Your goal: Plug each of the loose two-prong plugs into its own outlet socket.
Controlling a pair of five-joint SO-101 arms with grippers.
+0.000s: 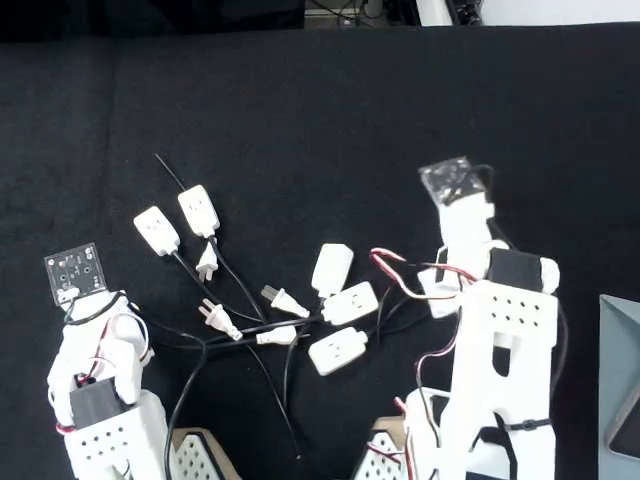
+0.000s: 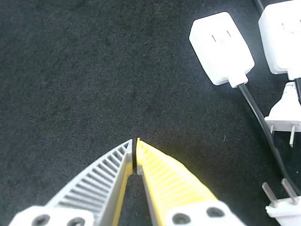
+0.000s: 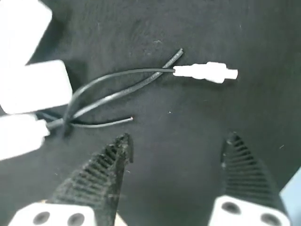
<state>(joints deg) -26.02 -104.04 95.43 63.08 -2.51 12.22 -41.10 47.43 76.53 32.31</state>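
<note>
**A:** What does the left tool [image 2: 136, 143] hold?

**B:** Nothing. Its grey and yellow fingers are pressed together over the bare black bench [image 2: 70, 75]. Past them lie 2 white sockets [image 2: 221, 47] side by side, with a loose plug [image 2: 285, 113] near their cords.

**A:** And the right tool [image 3: 178, 143]?

**B:** Its 2 black fingers are spread wide and empty. Just beyond them a white plug on its side [image 3: 205, 72] rests on the bench. Its black cord trails toward more sockets.

**A:** Where does everything sit from above?

**B:** In the high view I count 4 loose plugs [image 1: 218, 320] below and left of centre. They lie between the pair of sockets at upper left and a cluster of 3 sockets [image 1: 350, 302] near the middle. None looks plugged in.

**A:** How should this step be done well?

**B:** My judgement is that the right tool should close across the plug's body, not its cord. That leaves the prongs free to line up squarely with a socket's slots. A socket may slide when pushed, so the left tool could brace it.
</note>
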